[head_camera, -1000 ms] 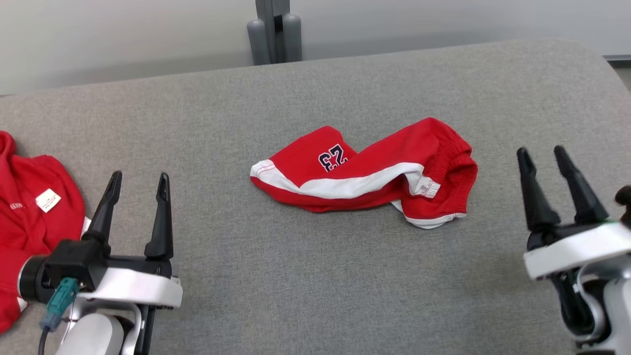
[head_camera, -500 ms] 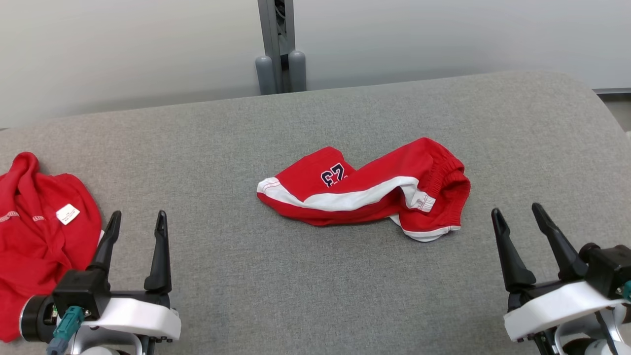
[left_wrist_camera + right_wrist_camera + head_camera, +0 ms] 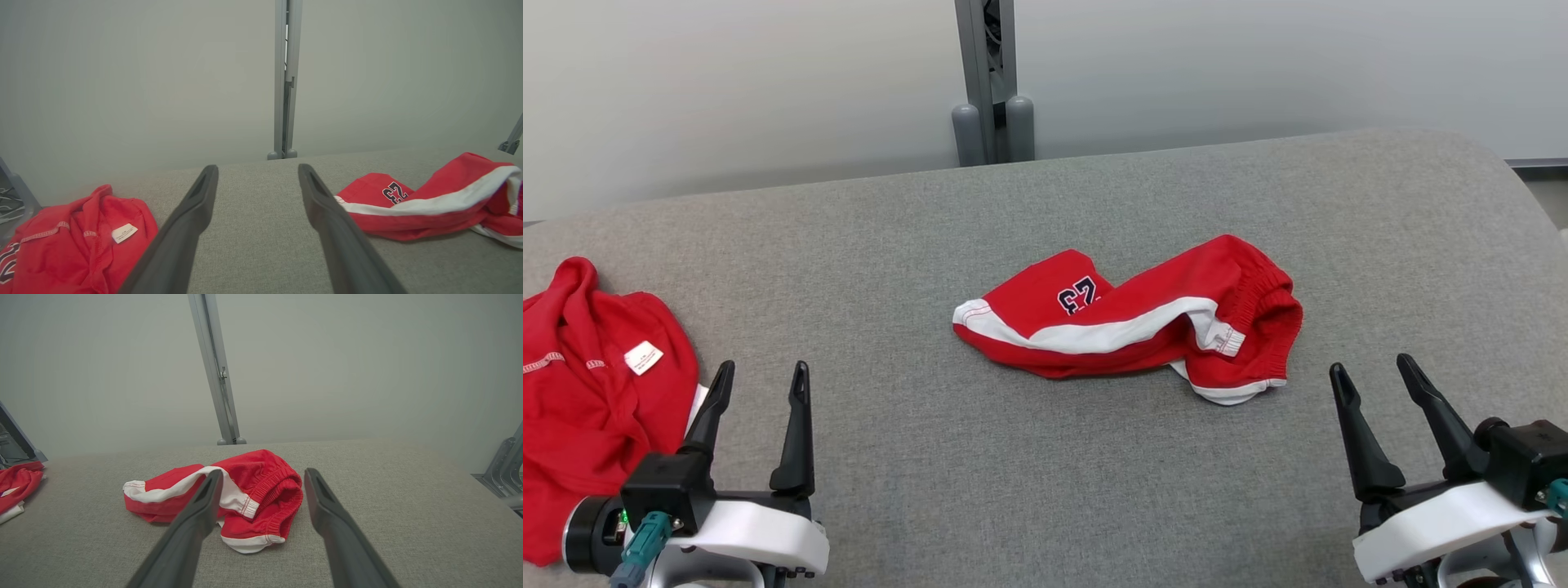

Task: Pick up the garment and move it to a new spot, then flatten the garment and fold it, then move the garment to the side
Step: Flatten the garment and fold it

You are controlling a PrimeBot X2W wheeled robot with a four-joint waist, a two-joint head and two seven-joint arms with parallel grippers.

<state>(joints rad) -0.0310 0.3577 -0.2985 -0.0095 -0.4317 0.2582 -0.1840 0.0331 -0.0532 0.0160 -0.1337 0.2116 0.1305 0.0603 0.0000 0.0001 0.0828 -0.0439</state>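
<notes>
My left gripper (image 3: 764, 369) and right gripper (image 3: 1372, 366) were released, fingers spread and holding nothing, with the crumpled red garment (image 3: 1127, 327) lying on the grey cushion (image 3: 1013, 465) between them, touching neither.

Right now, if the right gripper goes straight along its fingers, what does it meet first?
Probably the red shorts, waistband end; the right gripper might clear them, height unclear.
</notes>
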